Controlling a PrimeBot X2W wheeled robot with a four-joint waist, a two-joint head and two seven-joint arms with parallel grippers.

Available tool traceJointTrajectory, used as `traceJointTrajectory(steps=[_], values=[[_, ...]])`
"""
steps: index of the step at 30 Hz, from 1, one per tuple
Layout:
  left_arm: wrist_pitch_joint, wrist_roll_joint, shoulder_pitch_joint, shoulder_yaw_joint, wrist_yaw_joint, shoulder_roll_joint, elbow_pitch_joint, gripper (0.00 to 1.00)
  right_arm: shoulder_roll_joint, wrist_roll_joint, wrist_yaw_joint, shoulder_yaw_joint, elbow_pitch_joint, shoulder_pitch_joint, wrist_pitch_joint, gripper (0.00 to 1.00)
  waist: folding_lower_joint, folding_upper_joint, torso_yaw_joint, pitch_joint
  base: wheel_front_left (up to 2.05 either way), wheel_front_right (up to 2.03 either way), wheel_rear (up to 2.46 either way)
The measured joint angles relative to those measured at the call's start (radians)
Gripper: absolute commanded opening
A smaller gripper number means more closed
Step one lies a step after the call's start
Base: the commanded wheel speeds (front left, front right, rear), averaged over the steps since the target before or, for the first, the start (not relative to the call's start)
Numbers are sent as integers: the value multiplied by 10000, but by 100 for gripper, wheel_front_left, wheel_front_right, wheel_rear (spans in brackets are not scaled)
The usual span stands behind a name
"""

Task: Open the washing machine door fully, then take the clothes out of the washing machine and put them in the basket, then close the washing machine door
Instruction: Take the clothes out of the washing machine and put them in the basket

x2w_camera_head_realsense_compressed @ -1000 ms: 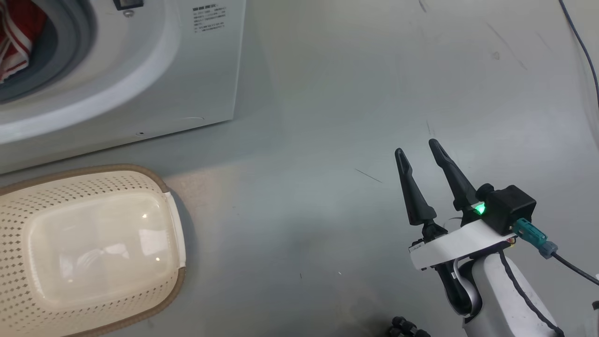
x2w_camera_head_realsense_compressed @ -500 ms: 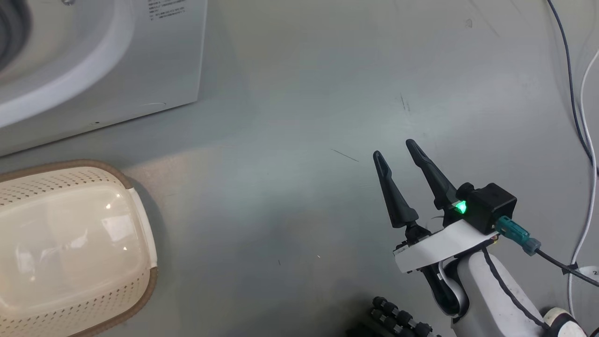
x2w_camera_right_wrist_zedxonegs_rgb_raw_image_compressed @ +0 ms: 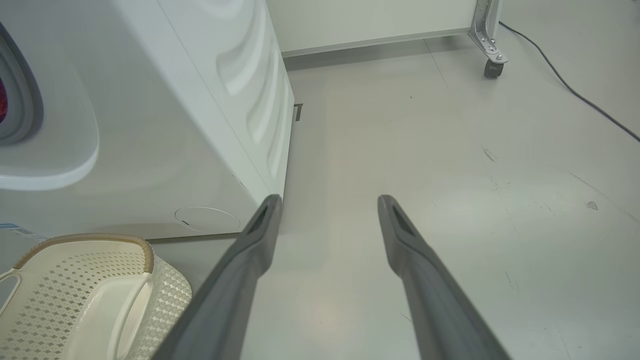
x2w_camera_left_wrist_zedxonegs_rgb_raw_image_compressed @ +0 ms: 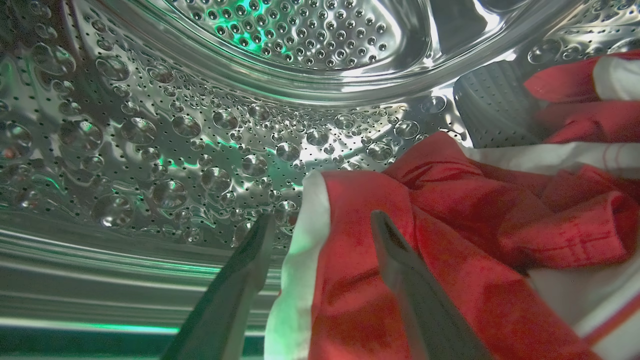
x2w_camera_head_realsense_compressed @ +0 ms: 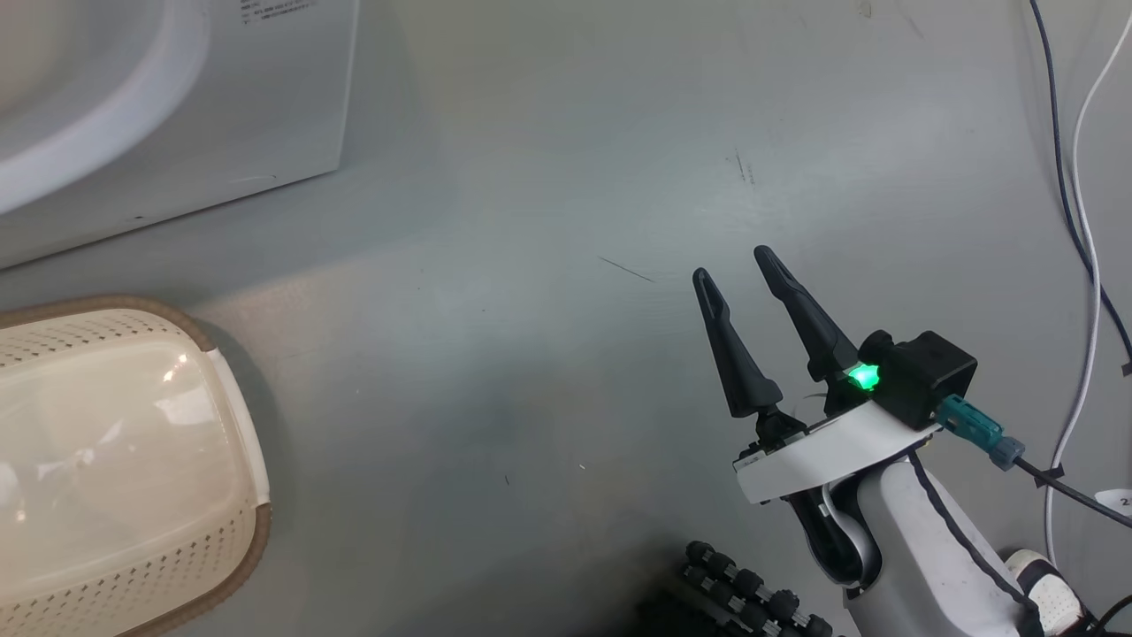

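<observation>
Head camera further right; wide left gripper astride white edge of the clothes.

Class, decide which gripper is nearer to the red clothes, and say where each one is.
Left. The left gripper is inside the drum, open fingers astride a white edge of the clothes; the right gripper hangs open over the floor outside the washing machine.

I take this for a lab or test room, not a home. The washing machine stands alone on a bare grey floor that is scuffed and scratched, with a plastic laundry basket on the near side of it. Loose cables trail over the floor on the right. At the far side, a metal frame leg rests on a caster.
</observation>
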Motion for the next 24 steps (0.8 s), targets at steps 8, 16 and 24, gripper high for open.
traceJointTrajectory(steps=[8, 16, 24], values=[[581, 263, -347, -184, 2, -10, 560, 100, 6, 4, 0, -2, -35, -126, 0, 100, 0, 0, -73, 189, 0, 0, 0], [731, 270, -702, -201, 2, -205, 819, 0, 6, 4, 0, 31, -35, -261, 0, 100, 0, 0, -27, 247, 0, 0, 0], [272, 270, -778, -213, 35, -606, 1095, 0, 6, 2, -4, -52, -23, -325, 0, 100, 0, 0, 65, 142, 0, 0, 0]])
